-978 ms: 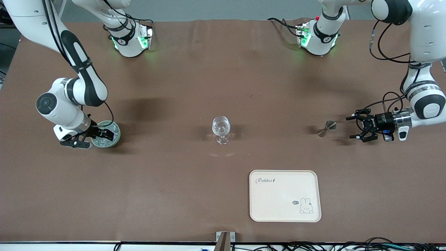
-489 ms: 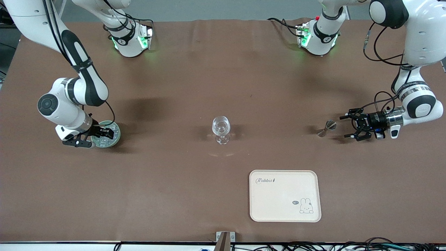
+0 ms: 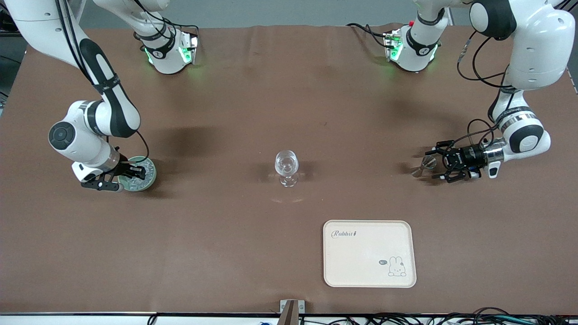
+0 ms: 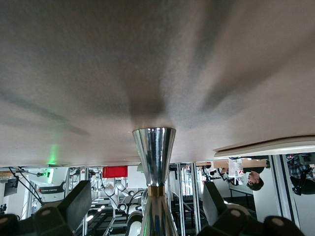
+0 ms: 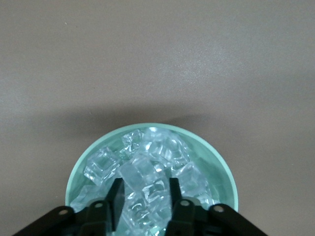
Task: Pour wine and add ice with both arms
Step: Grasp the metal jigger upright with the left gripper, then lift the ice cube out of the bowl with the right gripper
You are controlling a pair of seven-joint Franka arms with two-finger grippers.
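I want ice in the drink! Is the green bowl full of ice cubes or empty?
Full. The green bowl holds a heap of clear ice nearly to its rim.

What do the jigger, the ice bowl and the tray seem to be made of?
Jigger: polished metal, mirror-bright with a brass-coloured band. Bowl: pale green, smooth and opaque, probably plastic or glazed ceramic. Tray: cream, matte, printed rabbit, likely plastic.

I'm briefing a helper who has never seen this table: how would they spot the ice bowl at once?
Start at the brown table and go to the right arm's end. There, under the right hand, stands a small round green bowl heaped with clear ice cubes. It is the only green thing; the wine glass at mid-table is clear and stemmed.
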